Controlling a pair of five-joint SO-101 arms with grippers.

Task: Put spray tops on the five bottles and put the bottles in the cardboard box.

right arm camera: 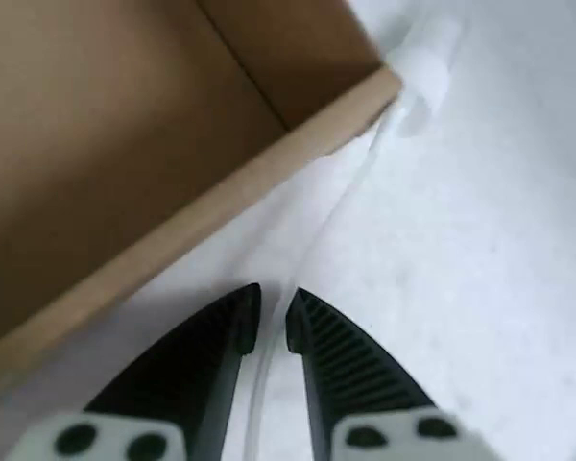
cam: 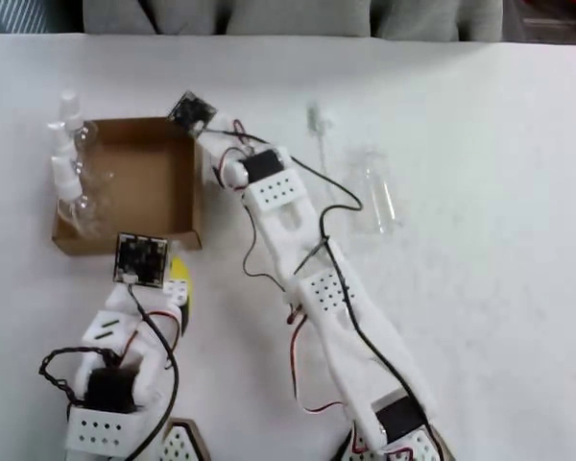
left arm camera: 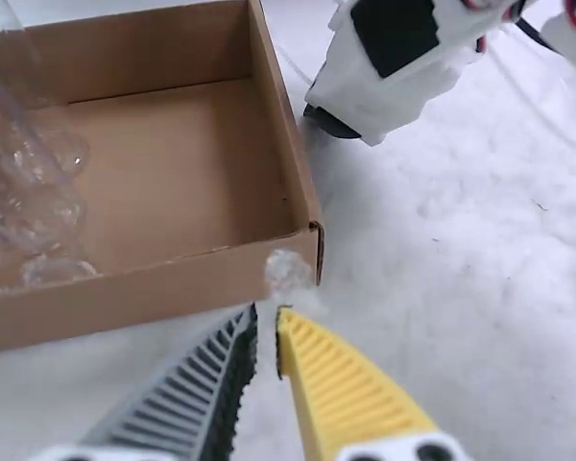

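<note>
While the right pincer (right arm camera: 274, 327) pinches a spray top (right arm camera: 427, 43) by its thin tube at the cardboard box (cam: 144, 182) corner, upper left, probably meant for the bottle (cam: 374, 197) lying mid-right, the left pincer (left arm camera: 266, 331) sits pressed together, empty, just below the box.

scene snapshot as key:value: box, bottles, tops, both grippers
cardboard box: open, on the table
clear bottles: tops on, bunched at the box's left side; count unclear
loose bottle: lying on the table away from the box, no top seen on it
loose spray top: on the table beside that bottle
right gripper: outside the box's far right corner, fingers closed about the tube of a spray top
left gripper: shut, empty, by the box's near wall
</note>
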